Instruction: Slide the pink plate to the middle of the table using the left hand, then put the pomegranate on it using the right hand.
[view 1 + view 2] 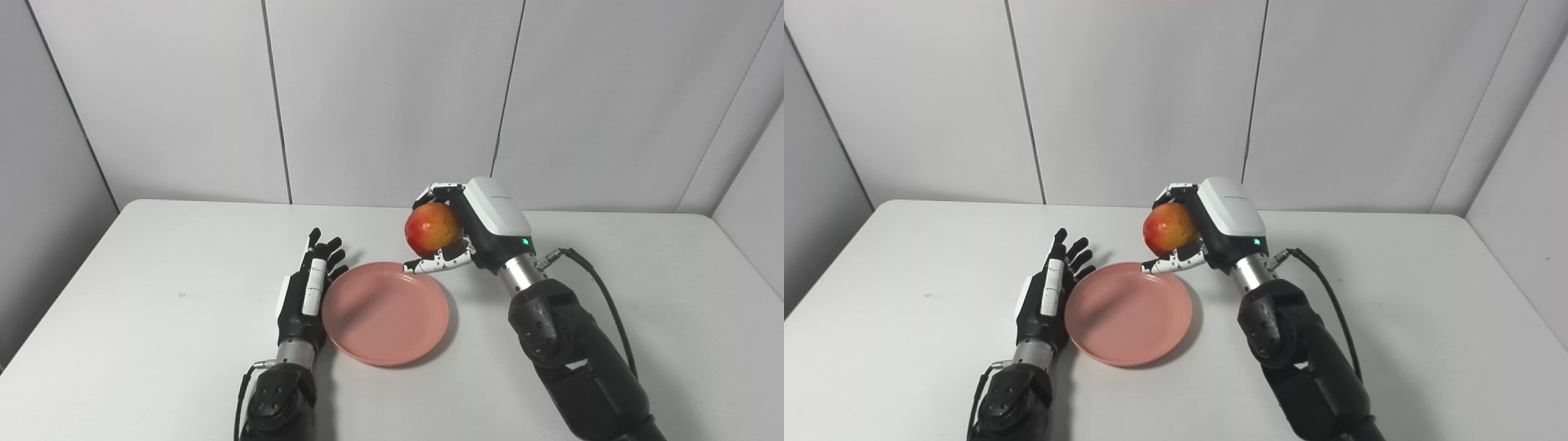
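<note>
The pink plate (pixel 384 312) lies near the table's middle, with nothing on it. My left hand (pixel 308 288) rests on its edge beside the plate's left rim, fingers stretched out and apart, holding nothing. My right hand (pixel 471 229) is shut on the pomegranate (pixel 432 228), a red and yellow fruit. It holds the fruit in the air just beyond the plate's far right rim. The thumb (pixel 436 261) curls under the fruit.
The white table (pixel 153 294) ends at grey wall panels (pixel 392 98) behind. A black cable (pixel 603 294) loops from my right wrist along the forearm. No other objects lie on the table.
</note>
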Tool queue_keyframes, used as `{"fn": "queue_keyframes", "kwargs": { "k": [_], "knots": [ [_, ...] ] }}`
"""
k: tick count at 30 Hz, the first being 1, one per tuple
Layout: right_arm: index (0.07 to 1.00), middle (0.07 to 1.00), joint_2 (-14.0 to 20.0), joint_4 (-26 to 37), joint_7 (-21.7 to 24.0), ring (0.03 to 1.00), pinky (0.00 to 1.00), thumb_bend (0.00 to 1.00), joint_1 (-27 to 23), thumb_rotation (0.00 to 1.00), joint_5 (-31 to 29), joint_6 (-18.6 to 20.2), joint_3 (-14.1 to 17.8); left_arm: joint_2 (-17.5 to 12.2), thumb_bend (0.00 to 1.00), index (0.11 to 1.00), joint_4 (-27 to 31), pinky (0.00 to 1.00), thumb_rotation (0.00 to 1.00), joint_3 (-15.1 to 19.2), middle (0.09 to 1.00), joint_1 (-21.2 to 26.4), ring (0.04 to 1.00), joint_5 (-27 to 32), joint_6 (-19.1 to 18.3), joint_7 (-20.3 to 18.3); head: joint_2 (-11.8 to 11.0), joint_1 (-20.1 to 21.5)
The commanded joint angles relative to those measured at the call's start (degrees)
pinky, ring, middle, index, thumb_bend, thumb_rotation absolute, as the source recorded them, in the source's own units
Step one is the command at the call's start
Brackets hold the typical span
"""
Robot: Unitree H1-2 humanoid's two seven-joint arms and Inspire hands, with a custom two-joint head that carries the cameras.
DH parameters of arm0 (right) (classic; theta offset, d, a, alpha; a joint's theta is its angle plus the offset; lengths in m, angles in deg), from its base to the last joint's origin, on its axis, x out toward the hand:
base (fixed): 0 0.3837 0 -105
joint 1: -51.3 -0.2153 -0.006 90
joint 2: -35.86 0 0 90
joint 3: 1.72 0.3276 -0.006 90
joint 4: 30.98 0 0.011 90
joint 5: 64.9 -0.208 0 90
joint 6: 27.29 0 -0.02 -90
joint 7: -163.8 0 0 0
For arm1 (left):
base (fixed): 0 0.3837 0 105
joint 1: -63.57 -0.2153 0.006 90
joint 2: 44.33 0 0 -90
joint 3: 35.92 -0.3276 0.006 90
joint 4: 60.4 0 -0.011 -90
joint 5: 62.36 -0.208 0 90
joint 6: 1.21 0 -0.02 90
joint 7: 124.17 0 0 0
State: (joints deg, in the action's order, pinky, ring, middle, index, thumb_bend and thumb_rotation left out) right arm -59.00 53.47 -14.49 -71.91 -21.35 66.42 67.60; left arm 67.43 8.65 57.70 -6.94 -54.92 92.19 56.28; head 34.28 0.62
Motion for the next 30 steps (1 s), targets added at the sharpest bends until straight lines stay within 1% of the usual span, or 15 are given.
{"fn": "queue_keyframes", "kwargs": {
  "k": [1, 6, 10, 11, 12, 13, 16, 22, 26, 30],
  "knots": [
    [0.484, 0.312, -0.44, 0.26, 0.26, 0.218, 0.16, 0.49, -4.05, 0.15, 1.49, -0.96, -0.80, 0.76, 0.96, 1.000, -1.37, 0.86, 0.87, -0.21, 0.907, -0.29, 0.903, 0.43, -0.45, -0.04, 0.16, 0.47],
    [0.485, 0.311, -1.36, -2.06, 3.11, 0.213, 0.15, 0.49, -4.96, 0.16, 1.89, 1.06, -1.86, 0.77, 0.97, 1.000, -2.21, 0.87, 0.87, -0.02, 0.905, 0.36, 0.904, 0.64, 0.20, -0.13, 0.74, 0.86],
    [0.482, 0.317, -1.31, -4.42, 5.65, 0.224, 0.16, 0.49, -5.40, 0.16, 1.96, 1.43, -2.44, 0.95, 0.98, 1.000, -2.76, 0.83, 0.86, 0.15, 0.902, 1.01, 0.895, 0.51, 0.47, 0.38, 1.32, 0.82],
    [0.482, 0.316, -1.23, -4.82, 6.39, 0.225, 0.16, 0.49, -5.44, 0.16, 2.00, 1.78, -2.52, 1.08, 0.98, 1.000, -2.61, 0.83, 0.86, 0.10, 0.902, 1.15, 0.894, 0.40, 0.25, 0.53, 2.15, 0.37],
    [0.481, 0.314, -1.19, -5.01, 6.91, 0.225, 0.17, 0.49, -5.45, 0.15, 2.08, 2.04, -2.52, 1.17, 0.98, 1.000, -2.50, 0.81, 0.86, 0.05, 0.902, 1.24, 0.891, 0.30, 0.10, 0.62, 2.15, 0.37],
    [0.480, 0.313, -1.02, -5.22, 7.75, 0.225, 0.17, 0.49, -5.41, 0.15, 2.09, 2.34, -2.57, 1.29, 0.98, 1.000, -2.34, 0.81, 0.86, -0.10, 0.903, 1.34, 0.890, 0.05, -0.23, 0.81, 2.71, 0.23],
    [0.482, 0.325, -0.67, -5.70, 9.60, 0.238, 0.18, 0.49, -5.33, 0.16, 2.26, 3.09, -2.72, 1.51, 0.96, 1.000, -2.35, 0.81, 0.86, -0.38, 0.904, 1.62, 0.887, -0.28, -0.56, 0.94, 2.98, 0.37],
    [0.485, 0.332, -0.13, -7.61, 10.94, 0.243, 0.18, 0.49, -5.90, 0.15, 3.42, 3.86, -3.57, 1.88, 0.98, 1.000, -3.63, 0.85, 0.86, -0.79, 0.912, 2.32, 0.909, -0.09, -0.31, 0.73, 3.29, 0.64],
    [0.483, 0.319, 0.69, -8.46, 11.68, 0.231, 0.17, 0.49, -6.52, 0.15, 3.73, 3.31, -3.98, 2.30, 0.96, 1.000, -4.38, 0.85, 0.87, -0.86, 0.908, 2.76, 0.908, -0.35, 0.15, 1.16, 3.27, 0.56],
    [0.482, 0.330, 0.75, -9.49, 12.59, 0.243, 0.18, 0.49, -7.40, 0.15, 3.08, 3.53, -3.83, 2.42, 0.95, 1.000, -5.07, 0.85, 0.89, -0.80, 0.909, 3.38, 0.905, -0.56, 0.31, 1.52, 3.33, 0.81]
  ]
}}
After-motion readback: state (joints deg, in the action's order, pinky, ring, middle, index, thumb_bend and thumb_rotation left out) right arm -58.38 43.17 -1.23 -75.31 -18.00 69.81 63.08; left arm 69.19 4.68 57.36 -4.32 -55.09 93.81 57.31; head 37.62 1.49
